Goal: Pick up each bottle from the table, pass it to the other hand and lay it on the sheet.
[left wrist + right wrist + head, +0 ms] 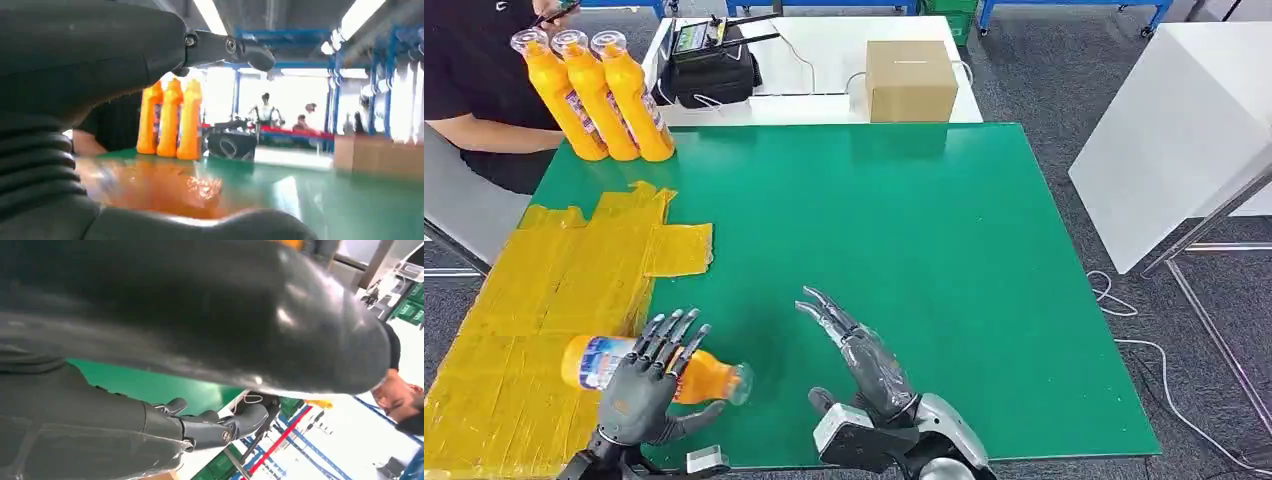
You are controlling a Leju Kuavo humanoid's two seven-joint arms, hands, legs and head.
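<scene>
Green table (pixel 904 240) fills most of the head view, with grey carpet floor (pixel 1044 70) around it and a white table (pixel 824 60) butted against its far edge at the top of the frame. A yellow sheet (pixel 544 290), patched from taped pieces, covers the left side of the green top down to the lower left corner. Three orange bottles (pixel 594 95) stand upright touching each other in the upper left, at the far left corner of the green table, just in front of a person in a black shirt (pixel 474 60) seated at the upper left edge. On the white table sit a black bag (pixel 714 65) and, to its right, a cardboard box (pixel 911 80). A white panel (pixel 1164 140) leans at the right of the frame, with a white cable (pixel 1124 320) on the floor below it. Lower left: left hand (pixel 649 385) is over a lying orange bottle (pixel 709 378), fingers spread across its body and thumb under it near the cap end; firm grip or just resting, cannot tell. The bottle lies on its side across the sheet's right edge, cap pointing right over bare green. Right hand (pixel 859 350) at lower centre is opened flat, fingers extended and apart, holding nothing, just right of the bottle's cap and not touching it. Left wrist view is blurred orange up close.
</scene>
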